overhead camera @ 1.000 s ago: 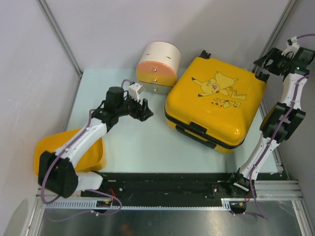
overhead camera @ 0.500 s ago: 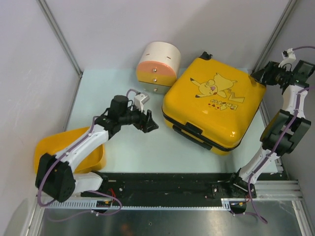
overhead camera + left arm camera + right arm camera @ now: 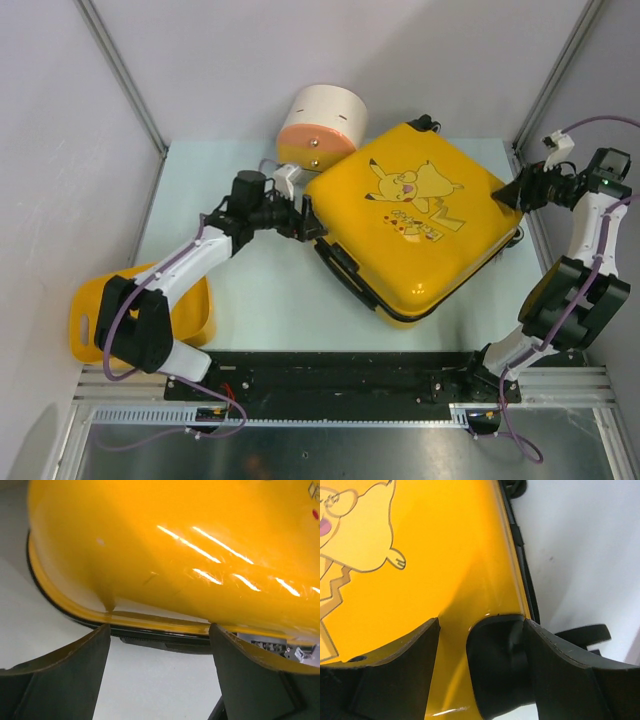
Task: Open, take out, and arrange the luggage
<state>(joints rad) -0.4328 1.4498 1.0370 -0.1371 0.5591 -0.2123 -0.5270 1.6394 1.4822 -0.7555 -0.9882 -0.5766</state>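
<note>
The yellow Pikachu luggage (image 3: 440, 250) lies flat and shut on the table, turned cornerwise. My left gripper (image 3: 300, 222) is open at its left corner. In the left wrist view the glossy shell (image 3: 175, 540) and black zipper seam (image 3: 160, 641) lie just past my open left gripper (image 3: 160, 647), with nothing between the fingers. My right gripper (image 3: 515, 190) is open at the luggage's right corner. In the right wrist view a black wheel (image 3: 500, 670) sits between the jaws of my right gripper (image 3: 481, 625), against the right finger (image 3: 570, 670). The shell (image 3: 445, 555) fills the left part of the view.
A cream-and-orange cylindrical container (image 3: 320, 125) stands behind the luggage's left corner, close to my left wrist. A plain yellow tub (image 3: 95, 315) lies at the near left under the left arm. Metal frame posts (image 3: 120, 75) rise at both back corners.
The luggage has turned clockwise and shifted left. My left gripper barely moved; the luggage's left corner came to it. My right gripper came down and in to its right corner.
</note>
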